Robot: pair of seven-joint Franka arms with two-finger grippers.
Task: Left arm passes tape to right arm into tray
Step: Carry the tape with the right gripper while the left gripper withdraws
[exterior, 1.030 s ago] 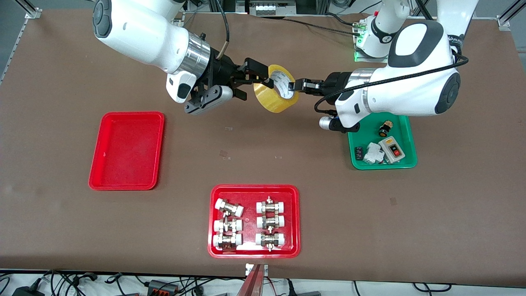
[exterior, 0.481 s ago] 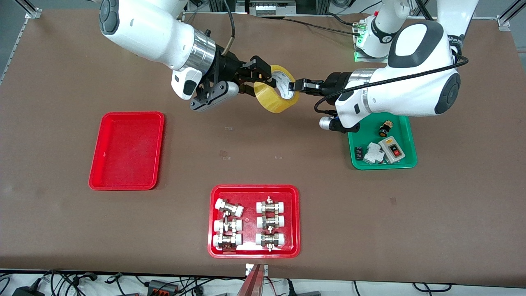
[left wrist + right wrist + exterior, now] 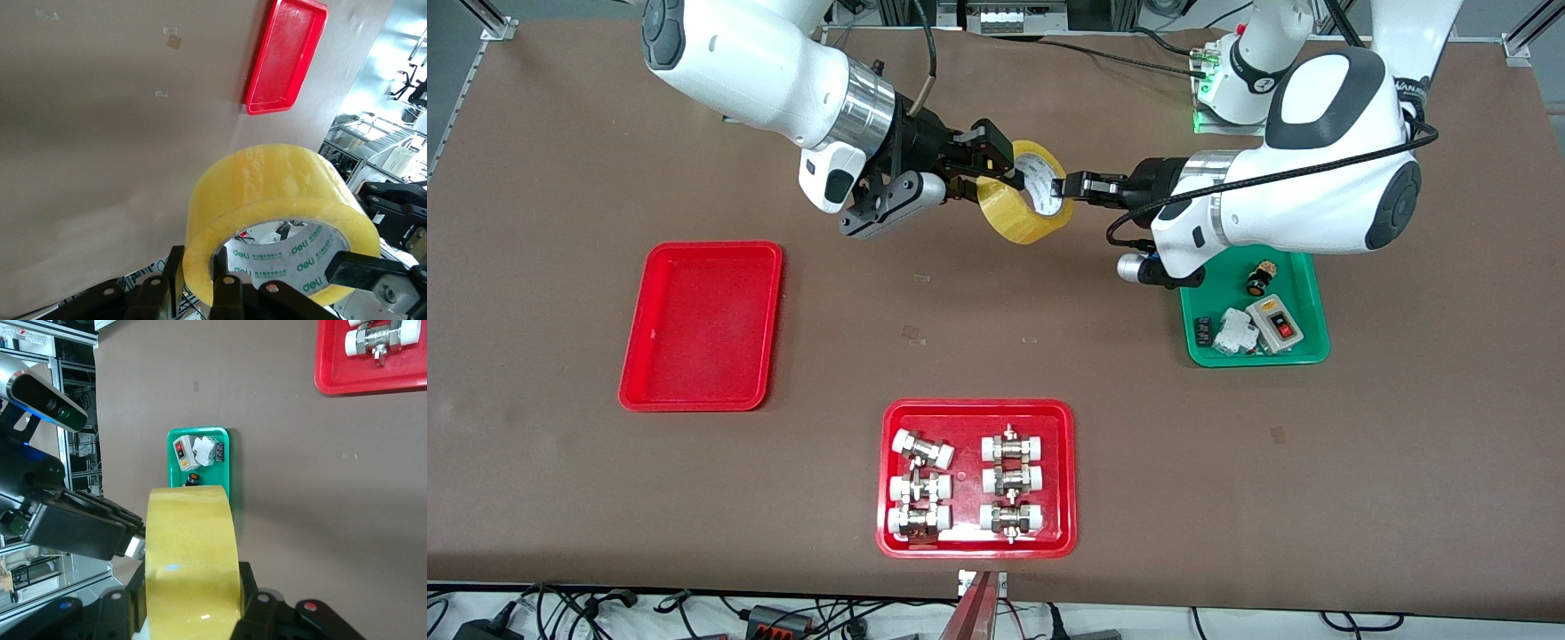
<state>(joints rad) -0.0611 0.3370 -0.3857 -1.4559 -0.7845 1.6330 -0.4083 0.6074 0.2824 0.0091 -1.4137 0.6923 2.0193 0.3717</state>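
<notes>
The tape (image 3: 1021, 213), a yellowish roll with a white printed core, hangs in the air between both grippers, over the table's middle toward the robots' bases. My left gripper (image 3: 1060, 187) is shut on its wall, one finger outside the roll and one inside the core, as the left wrist view (image 3: 200, 273) shows on the tape (image 3: 280, 180). My right gripper (image 3: 987, 172) straddles the roll's width with its fingers against both flat sides; in the right wrist view the tape (image 3: 190, 547) fills that gripper (image 3: 190, 603). The plain red tray (image 3: 703, 324) lies at the right arm's end, with nothing in it.
A red tray (image 3: 978, 411) with several white-capped metal fittings lies nearest the front camera. A green tray (image 3: 1303, 284) with a switch box and small parts lies under the left arm's wrist. The plain red tray also shows in the left wrist view (image 3: 287, 57).
My right gripper has moved in toward the tape and its fingers have narrowed from wide open onto the roll's sides. The left gripper and tape have barely moved.
</notes>
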